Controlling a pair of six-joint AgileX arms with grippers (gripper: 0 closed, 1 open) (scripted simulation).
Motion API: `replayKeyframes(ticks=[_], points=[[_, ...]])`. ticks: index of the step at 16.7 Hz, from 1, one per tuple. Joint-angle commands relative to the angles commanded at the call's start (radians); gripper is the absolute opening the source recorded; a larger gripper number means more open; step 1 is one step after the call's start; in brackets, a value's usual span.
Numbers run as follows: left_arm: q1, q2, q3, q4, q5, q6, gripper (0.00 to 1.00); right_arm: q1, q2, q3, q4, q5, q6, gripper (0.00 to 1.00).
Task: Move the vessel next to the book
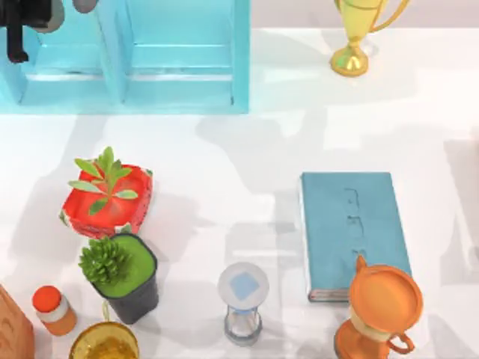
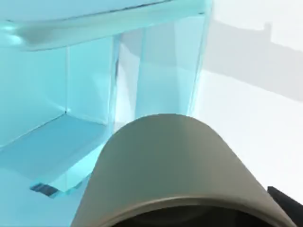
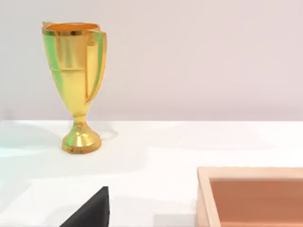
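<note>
The vessel [image 2: 170, 165], a plain olive-grey cup, sits very close in the left wrist view, its side towards the camera, in front of the light-blue shelf. In the top view my left gripper [image 1: 19, 34] is at the far back left corner over that shelf, shut on the vessel [image 1: 43, 16]. One dark fingertip [image 2: 286, 201] shows beside the cup. The book [image 1: 353, 230], flat and teal-blue, lies on the table right of centre. A black part of my right gripper [image 3: 90, 213] shows low in the right wrist view, over the table.
A light-blue shelf unit [image 1: 135, 67] stands at the back left and a gold trophy [image 1: 355, 34] at the back right. An orange trophy [image 1: 378, 310] touches the book's near corner. An hourglass [image 1: 243, 303], a black plant pot [image 1: 123, 277] and a red box [image 1: 108, 198] stand front left. A wooden box [image 3: 251, 196] shows in the right wrist view.
</note>
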Motion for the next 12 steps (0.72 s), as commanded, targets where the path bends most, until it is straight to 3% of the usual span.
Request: replayKeyframes(ticks=[6, 12], points=[[-0.373, 0.129, 0.328, -0.126, -0.012, -0.665, 0.0, 0.0, 0.0, 0.0, 0.0, 0.0, 0.0, 1.0], [-0.562, 0.332, 0.588, -0.288, 0.018, -1.331, 0.0, 0.0, 0.0, 0.0, 0.0, 0.0, 0.0, 1.0]])
